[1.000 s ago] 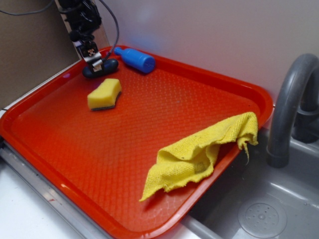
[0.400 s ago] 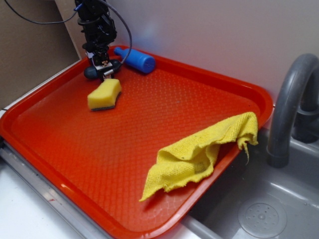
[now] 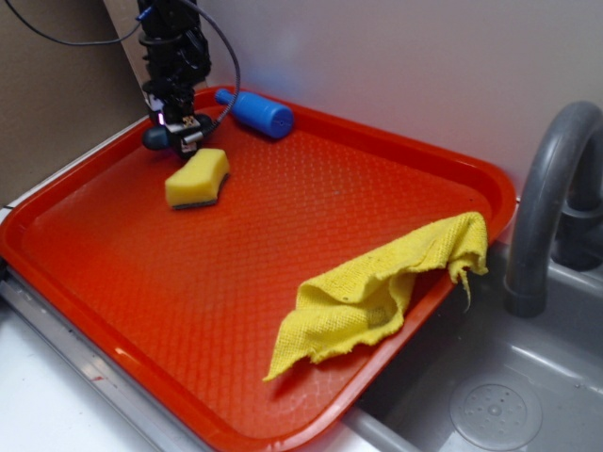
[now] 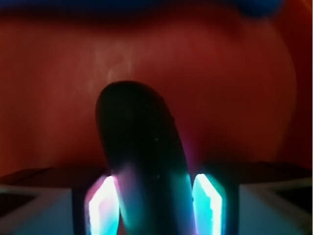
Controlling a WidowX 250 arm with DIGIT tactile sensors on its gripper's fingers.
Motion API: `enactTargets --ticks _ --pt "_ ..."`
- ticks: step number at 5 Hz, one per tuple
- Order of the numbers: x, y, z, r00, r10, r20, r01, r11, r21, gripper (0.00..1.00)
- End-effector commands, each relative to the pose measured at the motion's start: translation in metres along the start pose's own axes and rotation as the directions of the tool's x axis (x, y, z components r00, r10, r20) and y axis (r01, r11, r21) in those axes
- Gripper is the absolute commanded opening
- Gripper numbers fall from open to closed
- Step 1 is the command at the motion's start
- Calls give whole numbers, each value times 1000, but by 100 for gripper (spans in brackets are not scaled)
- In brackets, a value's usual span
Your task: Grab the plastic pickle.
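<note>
The plastic pickle (image 3: 155, 138) is a dark grey-green capsule at the far left corner of the red tray (image 3: 236, 282). My gripper (image 3: 179, 127) points down over it and is shut on its middle, so an end shows on each side. It hangs just behind the yellow sponge (image 3: 198, 178). In the wrist view the pickle (image 4: 139, 142) fills the gap between the two glowing pads (image 4: 103, 205), with the gripper (image 4: 155, 208) closed against its sides.
A blue plastic bottle (image 3: 256, 113) lies at the tray's far rim, right of the gripper, and shows in the wrist view (image 4: 259, 6). A yellow cloth (image 3: 377, 292) drapes over the tray's right edge. A grey faucet (image 3: 546, 198) and sink (image 3: 509, 395) are on the right.
The gripper came down onto the pickle and closed on it. Since then both have shifted slightly left together.
</note>
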State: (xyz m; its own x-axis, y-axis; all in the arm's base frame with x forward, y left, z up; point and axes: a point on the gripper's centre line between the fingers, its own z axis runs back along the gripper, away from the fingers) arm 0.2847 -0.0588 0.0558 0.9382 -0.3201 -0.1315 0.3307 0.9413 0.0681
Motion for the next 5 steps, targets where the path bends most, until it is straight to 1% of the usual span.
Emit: enactTargets --ticks 1,2,3,4,5 --pt "-38 -37 82 991 75 111 -70 996 -47 0" --pt "-61 -51 106 989 53 140 -44 997 -62 0" --pt "-84 -55 137 984 72 161 -54 992 -114 0" --pt "-97 -54 156 973 100 208 -78 991 -112 0" --pt "-91 -53 157 980 78 186 -65 995 -78 0"
